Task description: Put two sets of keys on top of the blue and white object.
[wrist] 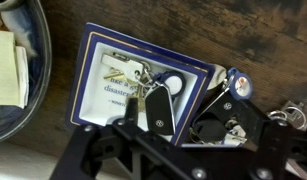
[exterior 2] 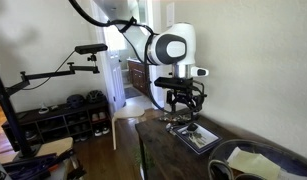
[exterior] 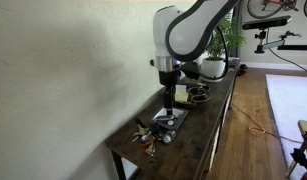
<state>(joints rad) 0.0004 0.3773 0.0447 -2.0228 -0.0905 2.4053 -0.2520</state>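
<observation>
The gripper (wrist: 181, 140) hangs just above the tray (wrist: 103, 60), jaws spread wide and holding nothing. A bunch of keys (wrist: 145, 78) lies in the tray. The second bunch (wrist: 231, 92) sits at the tray's right edge, seemingly only partly on it, so that one likely remains.

Colours as you see them from the wrist:
- Your tray (wrist: 98, 95): dark blue border, thin gold line, white middle panel.
- Keys (wrist: 128, 78) on it: silvery and brassy, with a black fob (wrist: 159, 108) and a round white tag (wrist: 174, 84).
- Second bunch (wrist: 225, 100): silvery, with a round blue disc (wrist: 239, 87).
- Counter (wrist: 223, 30): dark brown, wood-grained.
- Dish (wrist: 38, 60): grey-blue, with a pale yellow item (wrist: 5, 70) in it.
- Your gripper (wrist: 158, 130): black.
</observation>
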